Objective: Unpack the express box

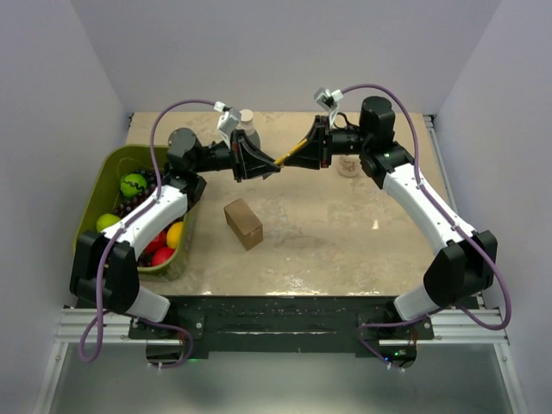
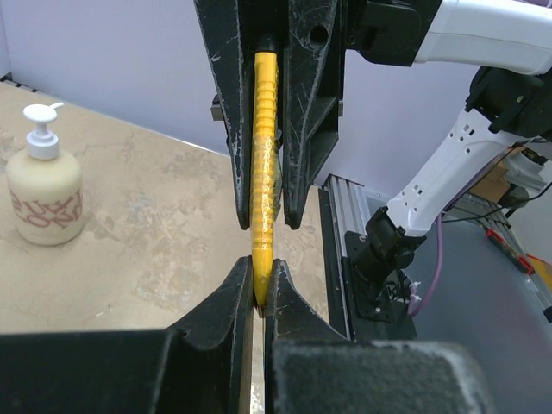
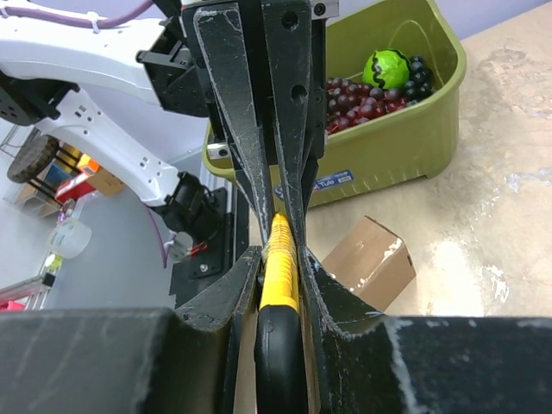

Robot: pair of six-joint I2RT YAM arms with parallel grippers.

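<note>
A: L gripper [image 2: 259, 278] clamped on tip of yellow tool [image 2: 265, 129], R gripper [image 3: 280, 259] clenched on its other end, both mid-air.
B: And the express box [image 1: 243, 222]?
A: On table [image 1: 345, 241], apart from both grippers, nr green bin [image 3: 414, 138].

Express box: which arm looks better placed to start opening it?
Probably the right. The right gripper clamps the yellow tool along most of its length, while the left gripper only pinches its tip. The express box sits unheld on the table.
</note>
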